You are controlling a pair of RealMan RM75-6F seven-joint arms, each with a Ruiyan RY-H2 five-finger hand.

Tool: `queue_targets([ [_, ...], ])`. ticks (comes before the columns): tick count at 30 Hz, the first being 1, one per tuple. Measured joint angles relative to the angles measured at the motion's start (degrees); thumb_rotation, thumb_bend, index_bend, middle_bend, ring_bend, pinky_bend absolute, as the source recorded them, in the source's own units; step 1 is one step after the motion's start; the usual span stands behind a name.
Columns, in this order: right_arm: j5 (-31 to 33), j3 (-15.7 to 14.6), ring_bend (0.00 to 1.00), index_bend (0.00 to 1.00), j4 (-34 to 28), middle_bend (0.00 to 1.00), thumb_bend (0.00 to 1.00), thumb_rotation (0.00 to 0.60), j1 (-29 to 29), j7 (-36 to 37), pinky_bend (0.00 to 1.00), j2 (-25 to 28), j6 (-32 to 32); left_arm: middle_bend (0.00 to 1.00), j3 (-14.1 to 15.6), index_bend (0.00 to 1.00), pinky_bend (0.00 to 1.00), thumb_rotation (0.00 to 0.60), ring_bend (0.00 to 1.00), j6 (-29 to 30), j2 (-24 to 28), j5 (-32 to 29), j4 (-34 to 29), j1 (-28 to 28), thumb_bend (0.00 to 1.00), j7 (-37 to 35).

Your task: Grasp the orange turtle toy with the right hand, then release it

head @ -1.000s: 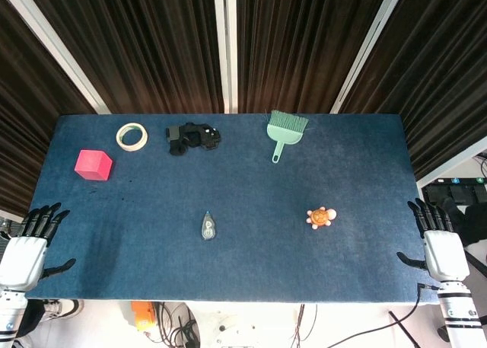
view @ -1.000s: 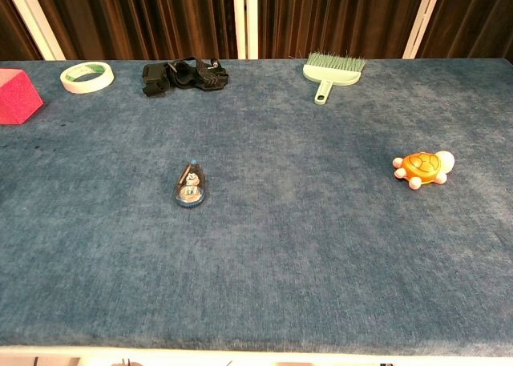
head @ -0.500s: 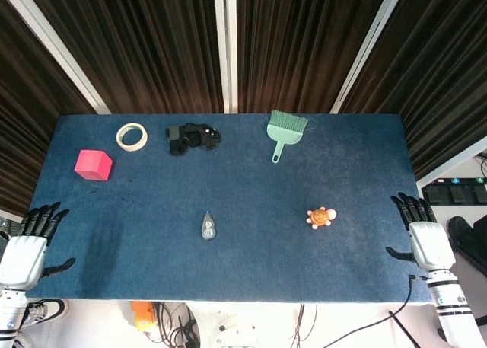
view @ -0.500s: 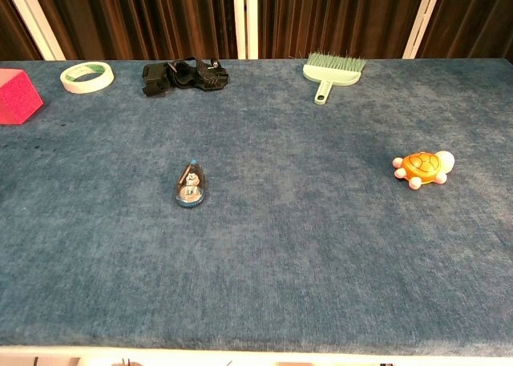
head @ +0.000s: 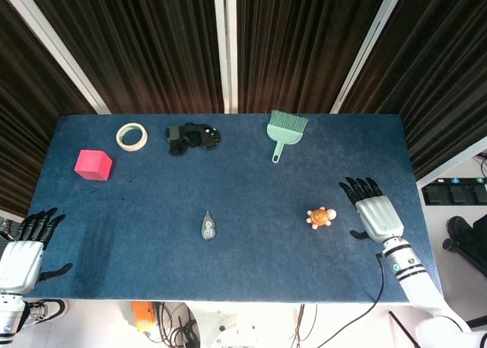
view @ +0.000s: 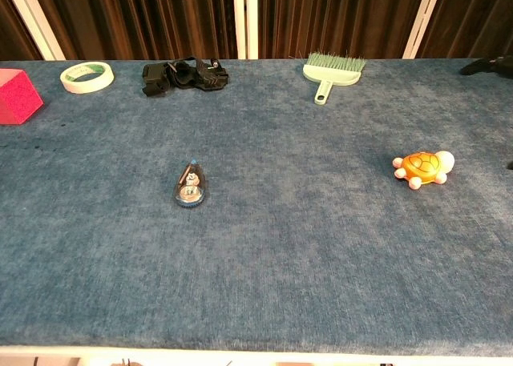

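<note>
The orange turtle toy point(head: 321, 217) point(view: 423, 168) lies on the blue table, right of centre, untouched. My right hand point(head: 373, 213) hovers over the table just to the right of the turtle, fingers spread and holding nothing; only its fingertips point(view: 485, 65) show at the right edge of the chest view. My left hand point(head: 24, 251) stays off the table's front left corner, fingers apart and empty.
A small clear tape dispenser point(head: 208, 227) lies mid-table. Along the far edge sit a green brush point(head: 284, 132), a black strap bundle point(head: 192, 137), a roll of tape point(head: 132, 135) and a pink cube point(head: 93, 164).
My right hand has moved left from beyond the table's right edge to over the table beside the turtle. The left hand has dropped slightly. The turtle has not moved.
</note>
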Motion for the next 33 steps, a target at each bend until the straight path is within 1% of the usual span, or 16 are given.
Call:
queue_targets([
  [6, 8.36, 1.06, 0.00, 0.04, 0.06, 0.05, 0.03, 0.600, 4.84, -7.11, 0.01, -4.21, -3.38, 0.03, 0.04, 0.13, 0.07, 0.600, 0.00, 0.27, 0.28, 0.10, -0.03, 0.18, 0.06, -0.32],
  [7, 9.06, 1.08, 0.03, 0.04, 0.16, 0.06, 0.03, 0.600, 5.46, -8.08, 0.05, -4.90, -3.57, 0.03, 0.04, 0.13, 0.07, 0.600, 0.00, 0.28, 0.31, 0.09, 0.02, 0.20, 0.06, -0.40],
  [8, 9.74, 1.07, 0.08, 0.04, 0.27, 0.07, 0.03, 0.600, 6.16, -9.23, 0.13, -5.82, -3.60, 0.03, 0.04, 0.13, 0.07, 0.600, 0.00, 0.26, 0.33, 0.07, 0.09, 0.21, 0.06, -0.49],
  [9, 10.03, 1.06, 0.18, 0.04, 0.35, 0.08, 0.03, 0.600, 6.64, -9.91, 0.27, -6.45, -3.43, 0.03, 0.04, 0.13, 0.07, 0.600, 0.00, 0.21, 0.34, 0.03, 0.21, 0.22, 0.06, -0.62],
  [10, 10.23, 1.02, 0.29, 0.05, 0.42, 0.09, 0.03, 0.600, 7.03, -10.51, 0.44, -7.03, -3.01, 0.03, 0.04, 0.13, 0.07, 0.600, 0.00, 0.19, 0.33, 0.00, 0.31, 0.22, 0.06, -0.74],
  [12, 10.63, 0.96, 0.49, 0.06, 0.42, 0.14, 0.03, 0.600, 7.39, -11.26, 0.71, -7.56, -2.23, 0.03, 0.03, 0.13, 0.07, 0.600, 0.00, 0.15, 0.29, -0.02, 0.57, 0.23, 0.06, -1.07],
  [13, 10.76, 0.91, 0.59, 0.07, 0.43, 0.18, 0.03, 0.600, 7.56, -11.68, 0.80, -7.76, -1.82, 0.03, 0.04, 0.13, 0.07, 0.600, 0.00, 0.13, 0.26, -0.02, 0.70, 0.24, 0.06, -1.23],
  [15, 11.14, 0.66, 0.71, 0.10, 0.47, 0.22, 0.03, 0.600, 7.91, -12.78, 0.90, -8.06, -1.21, 0.03, 0.07, 0.13, 0.07, 0.600, 0.00, 0.11, 0.16, 0.00, 1.06, 0.26, 0.06, -1.61],
  [17, 11.78, 0.34, 0.76, 0.14, 0.57, 0.22, 0.03, 0.600, 8.36, -13.99, 0.94, -8.21, -1.04, 0.03, 0.08, 0.13, 0.07, 0.600, 0.00, 0.07, 0.05, 0.01, 1.38, 0.26, 0.06, -1.93],
  [21, 13.44, -0.36, 0.78, 0.20, 1.38, 0.22, 0.03, 0.600, 9.32, -16.05, 0.96, -8.54, -1.08, 0.03, 0.19, 0.13, 0.07, 0.600, 0.00, -0.17, -0.17, -0.07, 2.01, 0.30, 0.06, -2.60],
  [26, 16.09, -1.51, 0.79, 0.26, 2.50, 0.22, 0.03, 0.600, 11.05, -18.18, 0.96, -9.25, -2.48, 0.03, 0.17, 0.13, 0.07, 0.600, 0.00, -0.48, -0.58, -0.49, 2.81, 0.37, 0.06, -2.87],
  [29, 16.57, -2.00, 0.79, 0.28, 3.17, 0.24, 0.04, 0.600, 11.76, -18.24, 0.97, -9.97, -2.72, 0.03, 0.11, 0.13, 0.07, 0.600, 0.00, -0.70, -0.71, -0.59, 3.06, 0.30, 0.06, -2.96],
  [33, 15.70, -2.47, 0.81, 0.31, 4.08, 0.28, 0.06, 0.600, 11.97, -18.15, 0.97, -10.62, -1.99, 0.03, 0.11, 0.13, 0.07, 0.600, 0.00, -1.10, -0.82, -0.68, 3.33, 0.16, 0.06, -3.17],
])
